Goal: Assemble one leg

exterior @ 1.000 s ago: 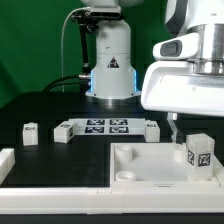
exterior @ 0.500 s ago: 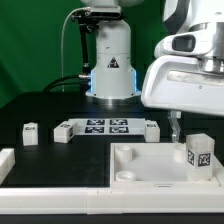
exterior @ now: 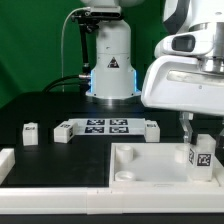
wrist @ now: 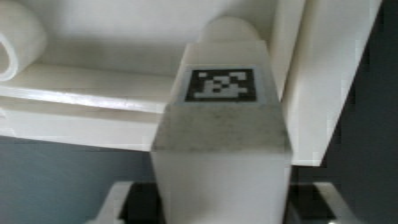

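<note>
The leg (exterior: 203, 156), a small white post with a square marker, stands upright on the near right corner of the large white square tabletop (exterior: 140, 165). My gripper (exterior: 195, 138) hangs over it from above, with one finger on each side of the post's top. In the wrist view the leg (wrist: 222, 110) fills the middle, and my gripper (wrist: 219, 208) straddles it. The jaws are closed on the leg, gripping it.
The marker board (exterior: 105, 127) lies behind the tabletop with small white posts at its ends (exterior: 63, 130) (exterior: 152, 129). Another post (exterior: 30, 132) stands at the exterior view's left. A white part (exterior: 5, 160) sits at the left edge. The robot base (exterior: 110, 60) stands behind.
My gripper has stayed over the leg and closed its jaws on it. The leg has stayed in place.
</note>
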Robot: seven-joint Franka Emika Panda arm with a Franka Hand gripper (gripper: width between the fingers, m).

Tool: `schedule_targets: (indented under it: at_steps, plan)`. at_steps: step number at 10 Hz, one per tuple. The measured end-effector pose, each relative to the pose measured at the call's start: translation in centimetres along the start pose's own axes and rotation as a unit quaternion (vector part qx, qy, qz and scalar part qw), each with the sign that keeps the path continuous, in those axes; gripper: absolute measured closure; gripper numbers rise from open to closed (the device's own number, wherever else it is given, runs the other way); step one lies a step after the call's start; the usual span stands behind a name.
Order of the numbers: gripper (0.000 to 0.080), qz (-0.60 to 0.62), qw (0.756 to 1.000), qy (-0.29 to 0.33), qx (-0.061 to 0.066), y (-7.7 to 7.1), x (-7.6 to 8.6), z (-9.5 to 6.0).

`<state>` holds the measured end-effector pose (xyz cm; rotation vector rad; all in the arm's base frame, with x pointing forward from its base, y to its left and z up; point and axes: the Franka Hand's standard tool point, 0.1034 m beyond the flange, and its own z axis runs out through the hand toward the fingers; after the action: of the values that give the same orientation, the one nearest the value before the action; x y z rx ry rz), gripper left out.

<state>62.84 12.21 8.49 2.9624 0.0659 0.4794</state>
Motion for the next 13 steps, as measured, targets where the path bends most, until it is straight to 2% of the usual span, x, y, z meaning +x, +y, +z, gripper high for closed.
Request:
schedule_targets:
  at_steps: [3,4,6,8,9,11,12,13]
  plan:
    - [0.0505,0.059,0.998,0.0,0.001,0.0,0.0,0.0]
    - [0.0505,0.132,0.991,0.0,0.002,0.0,0.0,0.0]
    - [0.0505,0.288,0.958,-0.001,-0.01,0.6,0.1,0.1]
    - [0.0505,0.399,0.917,-0.01,-0.016,1.0,0.1,0.2]
    - [0.0505,0.469,0.883,-0.012,-0.015,1.0,0.0,0.3]
    - [0.0505,0.586,0.81,-0.016,-0.022,1.1,-0.4,0.3]
    - [0.0505,0.612,0.791,-0.015,-0.025,1.1,-0.4,0.3]
    - [0.0502,0.655,0.755,-0.017,-0.029,1.1,-0.6,0.2]
